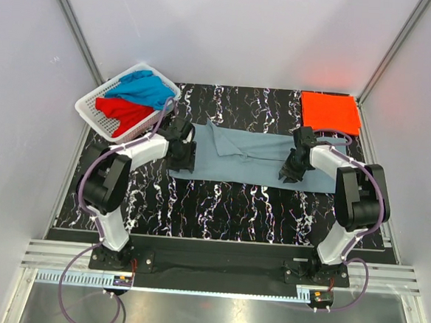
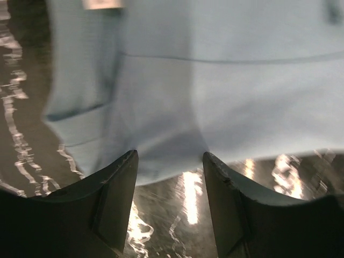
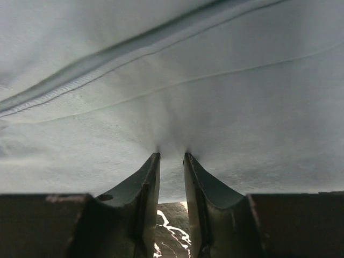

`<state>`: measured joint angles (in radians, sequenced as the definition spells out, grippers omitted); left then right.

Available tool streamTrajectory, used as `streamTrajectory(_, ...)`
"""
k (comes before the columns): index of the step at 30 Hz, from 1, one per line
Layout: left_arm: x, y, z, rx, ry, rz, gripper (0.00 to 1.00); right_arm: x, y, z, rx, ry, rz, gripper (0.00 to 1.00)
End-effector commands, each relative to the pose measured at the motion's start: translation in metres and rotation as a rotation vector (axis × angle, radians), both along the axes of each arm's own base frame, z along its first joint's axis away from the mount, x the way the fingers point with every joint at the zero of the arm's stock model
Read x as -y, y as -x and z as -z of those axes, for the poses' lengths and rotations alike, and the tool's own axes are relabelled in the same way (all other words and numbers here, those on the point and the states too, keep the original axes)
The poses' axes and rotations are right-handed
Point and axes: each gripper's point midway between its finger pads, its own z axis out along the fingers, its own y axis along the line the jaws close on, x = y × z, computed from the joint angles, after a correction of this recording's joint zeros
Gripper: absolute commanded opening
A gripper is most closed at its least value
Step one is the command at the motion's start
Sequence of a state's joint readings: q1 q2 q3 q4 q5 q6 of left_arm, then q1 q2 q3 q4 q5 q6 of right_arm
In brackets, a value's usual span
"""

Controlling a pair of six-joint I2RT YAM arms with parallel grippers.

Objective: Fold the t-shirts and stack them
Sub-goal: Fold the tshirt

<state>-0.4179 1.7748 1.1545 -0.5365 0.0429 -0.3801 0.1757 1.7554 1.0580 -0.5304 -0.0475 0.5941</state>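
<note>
The dull grey-blue t-shirt (image 1: 249,162) lies spread in a long band across the middle of the table. My left gripper (image 1: 184,158) is at its left end. In the left wrist view this gripper (image 2: 169,157) is open, and the shirt's edge (image 2: 215,97) lies right at its fingertips with bare table between the jaws. My right gripper (image 1: 288,172) is over the shirt's right part. In the right wrist view its jaws (image 3: 172,156) stand narrowly apart, tips pressed into the cloth (image 3: 172,80). An orange-red t-shirt (image 1: 330,112) lies folded at the back right.
A white slotted basket (image 1: 91,114) at the back left holds a bright blue t-shirt (image 1: 143,90) and a red t-shirt (image 1: 126,112). The black marbled table top (image 1: 220,206) shows in front of the grey-blue shirt. Grey walls close in both sides.
</note>
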Motion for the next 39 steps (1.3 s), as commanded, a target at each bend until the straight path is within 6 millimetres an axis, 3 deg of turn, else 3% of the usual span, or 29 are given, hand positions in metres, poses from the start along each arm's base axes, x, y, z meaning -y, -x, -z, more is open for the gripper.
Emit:
streamTrajectory(1, -0.028, -0.001, 0.017, 0.003, -0.135, -0.121, 0.57, 0.03, 0.005, 0.002, -0.004, 0.137, 0.036, 0.32)
streamTrajectory(4, -0.034, 0.011, 0.024, -0.018, -0.148, -0.16, 0.57, 0.031, 0.009, 0.005, -0.014, 0.137, 0.043, 0.32)
streamTrajectory(8, -0.043, 0.02, 0.018, -0.014, -0.166, -0.181, 0.58, 0.033, 0.014, 0.005, -0.017, 0.144, 0.046, 0.33)
streamTrajectory(10, -0.044, 0.02, 0.004, 0.003, -0.163, -0.18, 0.59, 0.034, 0.015, -0.002, -0.008, 0.151, 0.045, 0.33)
streamTrajectory(13, -0.034, 0.009, -0.035, 0.062, -0.11, -0.158, 0.61, 0.033, 0.008, -0.025, 0.038, 0.144, 0.037, 0.35)
streamTrajectory(14, -0.024, -0.003, -0.06, 0.111, -0.057, -0.145, 0.61, 0.031, 0.0, -0.039, 0.077, 0.136, 0.027, 0.35)
streamTrajectory(16, -0.014, -0.016, -0.087, 0.159, 0.003, -0.131, 0.62, 0.021, -0.009, -0.062, 0.145, 0.09, 0.004, 0.38)
streamTrajectory(17, -0.001, -0.03, -0.111, 0.202, 0.074, -0.118, 0.63, 0.015, -0.019, -0.077, 0.195, 0.071, -0.021, 0.38)
streamTrajectory(18, 0.003, -0.041, -0.122, 0.227, 0.103, -0.124, 0.62, 0.002, -0.024, -0.089, 0.239, 0.037, -0.061, 0.39)
streamTrajectory(19, 0.015, -0.059, -0.149, 0.273, 0.203, -0.124, 0.63, -0.012, -0.037, -0.1, 0.312, -0.005, -0.099, 0.39)
streamTrajectory(20, 0.021, -0.07, -0.151, 0.278, 0.236, -0.127, 0.62, -0.023, -0.045, -0.109, 0.359, -0.028, -0.146, 0.39)
streamTrajectory(22, 0.033, -0.1, -0.181, 0.373, 0.346, -0.149, 0.61, -0.055, -0.061, -0.123, 0.46, -0.105, -0.247, 0.38)
streamTrajectory(23, 0.036, -0.111, -0.18, 0.384, 0.366, -0.165, 0.61, -0.067, -0.066, -0.129, 0.504, -0.121, -0.301, 0.38)
streamTrajectory(24, 0.037, -0.126, -0.188, 0.427, 0.405, -0.186, 0.61, -0.079, -0.077, -0.134, 0.562, -0.134, -0.336, 0.37)
streamTrajectory(25, 0.04, -0.136, -0.197, 0.428, 0.461, -0.227, 0.6, -0.096, -0.076, -0.135, 0.576, -0.143, -0.393, 0.36)
streamTrajectory(26, 0.041, -0.146, -0.183, 0.394, 0.48, -0.263, 0.6, -0.105, -0.084, -0.145, 0.618, -0.127, -0.442, 0.36)
streamTrajectory(27, 0.038, -0.159, -0.186, 0.405, 0.525, -0.296, 0.59, -0.116, -0.089, -0.139, 0.625, -0.118, -0.475, 0.36)
streamTrajectory(28, 0.045, -0.163, -0.182, 0.363, 0.6, -0.33, 0.58, -0.132, -0.091, -0.146, 0.655, -0.119, -0.522, 0.36)
streamTrajectory(29, 0.047, -0.17, -0.169, 0.335, 0.624, -0.353, 0.58, -0.139, -0.094, -0.145, 0.672, -0.1, -0.563, 0.35)
streamTrajectory(31, 0.052, -0.183, -0.167, 0.334, 0.685, -0.379, 0.57, -0.154, -0.102, -0.135, 0.684, -0.091, -0.606, 0.33)
streamTrajectory(33, 0.053, -0.193, -0.142, 0.293, 0.659, -0.407, 0.57, -0.173, -0.107, -0.132, 0.711, -0.085, -0.67, 0.28)
streamTrajectory(34, 0.054, -0.2, -0.144, 0.296, 0.662, -0.412, 0.57, -0.18, -0.106, -0.129, 0.723, -0.083, -0.695, 0.28)
streamTrajectory(35, 0.054, -0.204, -0.124, 0.264, 0.644, -0.423, 0.57, -0.189, -0.108, -0.126, 0.75, -0.073, -0.723, 0.28)
streamTrajectory(37, 0.058, -0.212, -0.119, 0.254, 0.648, -0.418, 0.57, -0.196, -0.109, -0.119, 0.749, -0.069, -0.749, 0.28)
streamTrajectory(39, 0.058, -0.219, -0.1, 0.229, 0.63, -0.425, 0.57, -0.205, -0.109, -0.109, 0.737, -0.079, -0.777, 0.3)
